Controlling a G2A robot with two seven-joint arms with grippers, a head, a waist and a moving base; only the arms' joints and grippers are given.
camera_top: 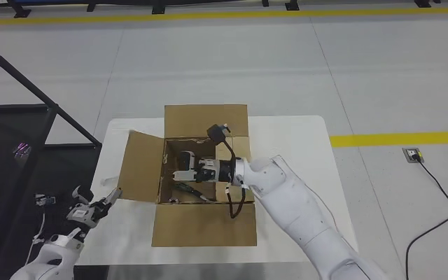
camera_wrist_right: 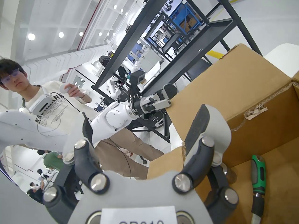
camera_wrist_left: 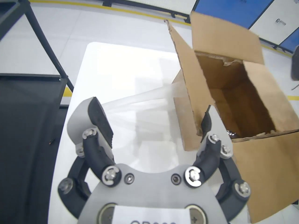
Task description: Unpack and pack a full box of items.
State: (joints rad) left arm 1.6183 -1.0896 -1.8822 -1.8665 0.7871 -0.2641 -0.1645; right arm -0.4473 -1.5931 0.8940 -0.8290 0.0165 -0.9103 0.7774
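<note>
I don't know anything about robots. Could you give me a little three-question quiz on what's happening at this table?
1. True or false: the left pincer is gripping a tool.
2. Which pincer is over the opening of the cardboard box? A) the left pincer B) the right pincer C) both
3. Fill in: the screwdriver lying in the box has a ____ and black handle.

Key: 1 false, it is open and empty, beside the box; 2 B; 3 green.

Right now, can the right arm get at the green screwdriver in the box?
Probably yes: the box has its flaps open, the right pincer is open in the opening, and the screwdriver lies uncovered nearby.
</note>
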